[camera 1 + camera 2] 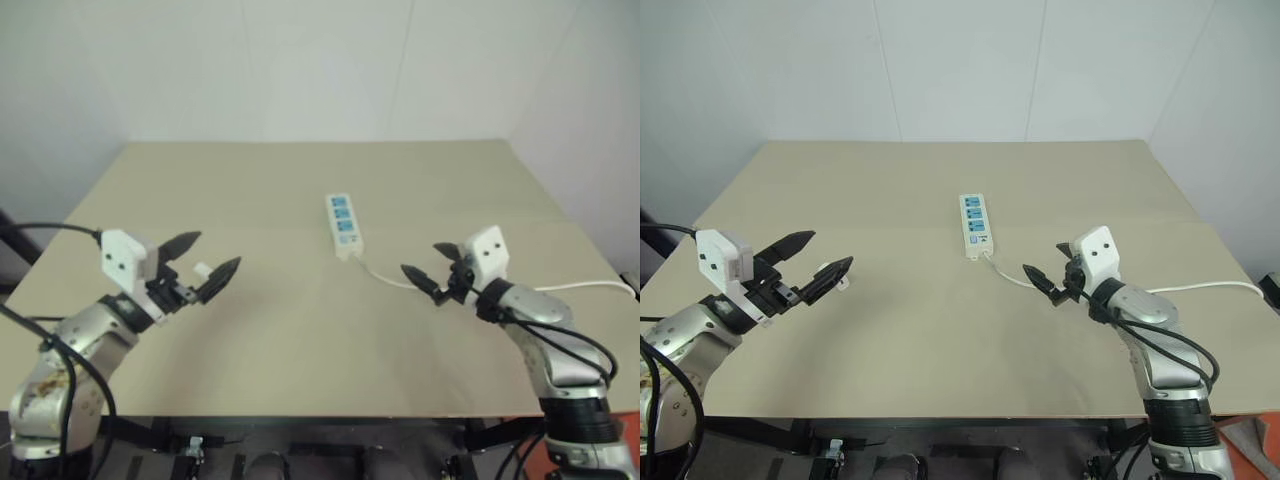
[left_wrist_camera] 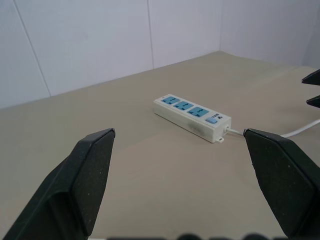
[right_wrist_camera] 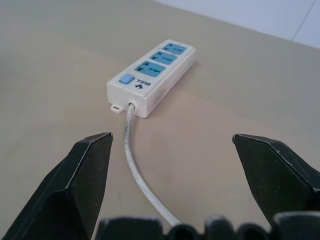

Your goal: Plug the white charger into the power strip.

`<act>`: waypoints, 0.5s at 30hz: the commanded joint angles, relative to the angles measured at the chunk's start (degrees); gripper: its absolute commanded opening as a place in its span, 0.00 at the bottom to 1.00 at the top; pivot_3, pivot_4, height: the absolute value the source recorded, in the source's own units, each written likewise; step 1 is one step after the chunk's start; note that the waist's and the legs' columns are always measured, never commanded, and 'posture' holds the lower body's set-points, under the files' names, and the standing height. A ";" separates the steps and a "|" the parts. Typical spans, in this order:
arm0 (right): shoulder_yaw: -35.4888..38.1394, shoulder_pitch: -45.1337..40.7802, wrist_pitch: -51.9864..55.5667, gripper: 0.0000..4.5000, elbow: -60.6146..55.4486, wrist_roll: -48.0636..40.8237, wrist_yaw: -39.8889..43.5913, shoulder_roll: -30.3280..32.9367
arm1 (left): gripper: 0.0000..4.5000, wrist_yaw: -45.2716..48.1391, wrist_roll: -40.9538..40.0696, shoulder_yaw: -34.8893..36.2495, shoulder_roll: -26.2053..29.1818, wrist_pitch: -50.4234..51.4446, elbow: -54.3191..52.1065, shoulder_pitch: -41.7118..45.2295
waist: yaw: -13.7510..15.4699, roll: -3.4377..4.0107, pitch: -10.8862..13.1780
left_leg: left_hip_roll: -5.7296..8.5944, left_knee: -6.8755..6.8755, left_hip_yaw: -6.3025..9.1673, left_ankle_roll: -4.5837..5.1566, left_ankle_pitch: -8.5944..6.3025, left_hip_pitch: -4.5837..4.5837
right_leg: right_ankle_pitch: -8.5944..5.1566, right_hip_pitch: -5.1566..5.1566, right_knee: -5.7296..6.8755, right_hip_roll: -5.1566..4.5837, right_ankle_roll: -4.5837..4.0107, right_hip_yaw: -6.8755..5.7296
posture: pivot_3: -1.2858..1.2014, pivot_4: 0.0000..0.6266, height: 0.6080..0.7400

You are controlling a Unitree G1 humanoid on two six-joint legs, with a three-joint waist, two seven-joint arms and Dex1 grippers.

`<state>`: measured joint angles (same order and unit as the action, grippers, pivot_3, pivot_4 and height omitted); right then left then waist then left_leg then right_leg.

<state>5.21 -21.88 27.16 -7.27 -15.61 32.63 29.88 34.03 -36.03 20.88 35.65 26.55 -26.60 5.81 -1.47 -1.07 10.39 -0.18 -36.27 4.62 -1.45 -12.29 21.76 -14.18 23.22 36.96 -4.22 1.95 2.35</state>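
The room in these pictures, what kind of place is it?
Probably a robot test station: a bare tan table set against plain white walls, with a single power strip laid out on it.

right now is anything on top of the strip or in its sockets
Nothing. The strip lies bare on the table: its three blue sockets are empty and the switch is uncovered. Its underside is hidden against the table.

Both eye views look forward and down from the head over the whole tabletop (image 1: 300, 330) toward the far wall. Each wrist view sits low and close, facing along its own gripper's fingers across the tabletop. All four views share the power strip (image 1: 344, 224) at mid-table.
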 commanded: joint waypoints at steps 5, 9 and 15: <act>-6.27 -7.36 1.84 1.00 7.66 4.91 -7.03 -8.02 | 1.00 0.16 -0.49 0.56 0.70 -0.41 -1.12 0.71 | -0.86 -0.02 -0.01 | 0.00 0.00 0.00 0.00 0.00 -0.02 | 0.11 0.00 0.02 0.01 -0.17 0.01 | 0.52 0.24 1.00; -8.37 -12.26 0.30 1.00 17.19 7.20 -8.71 -11.85 | 1.00 0.15 -0.33 0.15 0.57 -0.51 -0.86 1.24 | -0.98 -0.02 -0.01 | 0.00 0.01 0.00 0.00 0.00 0.00 | 0.19 0.02 0.01 0.00 -0.31 0.01 | 0.52 0.24 1.00; -10.76 -18.87 -5.85 1.00 32.88 9.66 -7.06 -16.90 | 1.00 -1.21 0.32 -0.19 -0.09 -0.68 -1.06 1.45 | -1.11 -0.04 -0.02 | 0.00 0.02 0.00 0.00 0.00 -0.02 | 0.22 0.02 0.02 0.01 -0.35 0.01 | 0.52 0.24 1.00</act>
<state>-5.53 -39.23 24.16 24.06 -6.58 25.05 13.37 33.37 -35.87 20.18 35.58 26.53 -26.33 6.55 -2.58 -1.11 10.36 -0.18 -36.25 4.62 -1.45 -12.29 21.75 -13.97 23.24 36.98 -4.21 1.60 2.36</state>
